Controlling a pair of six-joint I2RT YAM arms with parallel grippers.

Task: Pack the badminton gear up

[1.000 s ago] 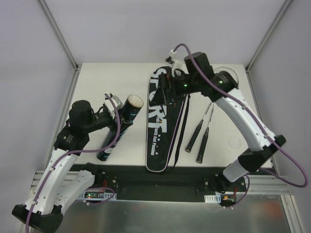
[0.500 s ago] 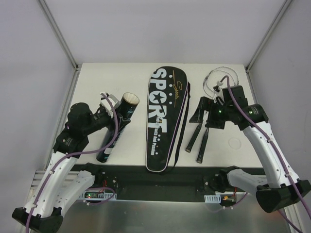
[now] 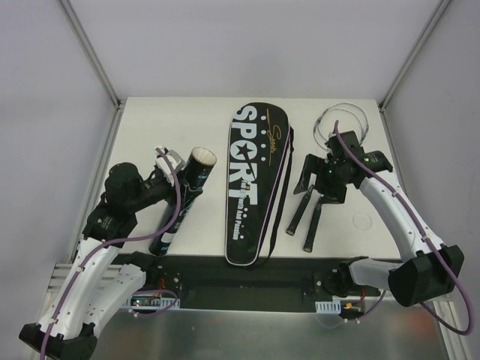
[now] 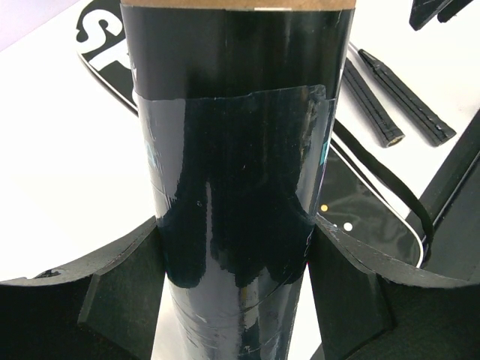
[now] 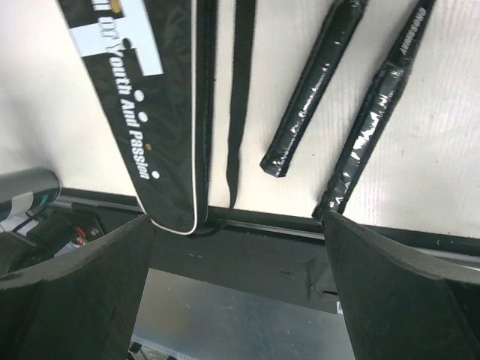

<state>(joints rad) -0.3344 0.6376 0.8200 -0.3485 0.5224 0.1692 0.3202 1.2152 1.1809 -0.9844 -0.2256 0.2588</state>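
TOP: I see left gripper (image 3: 182, 182) clamped on the tube (image 3: 195, 171), left of the bag (image 3: 251, 187); right gripper (image 3: 318, 184) above the rackets (image 3: 310, 225) | L-WRIST: fingers (image 4: 120, 277) press both tube sides | R-WRIST: jaws spread, holding nothing

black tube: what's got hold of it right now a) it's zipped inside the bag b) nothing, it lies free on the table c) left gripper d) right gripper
c, the left gripper has a finger pressed against each side of the black tube, while the right gripper hangs open above the racket handles.
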